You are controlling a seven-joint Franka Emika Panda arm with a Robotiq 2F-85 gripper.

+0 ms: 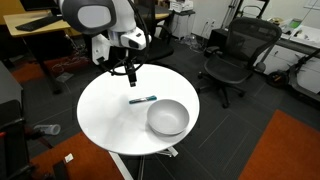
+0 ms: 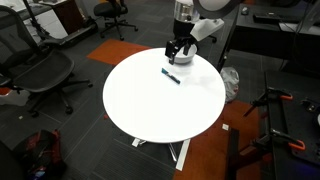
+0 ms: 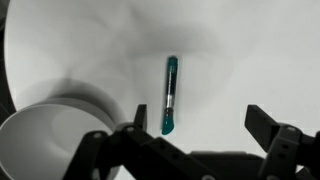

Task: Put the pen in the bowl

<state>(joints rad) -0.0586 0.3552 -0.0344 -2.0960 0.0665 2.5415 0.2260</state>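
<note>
Plastic by the look of it, the pen (image 1: 143, 99) should be light, stiff and prone to roll, so it is best pinched across its middle. It lies flat on the table (image 1: 100, 115), inward from the edge under the arm and near the bowl (image 1: 168, 118). The gripper (image 3: 200, 130) hovers above it, fingers spread, with the pen off-centre between them.

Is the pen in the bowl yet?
Out. The slim dark pen with a teal end lies flat on the round white table, beside the shallow grey-silver bowl, apart from it.
</note>
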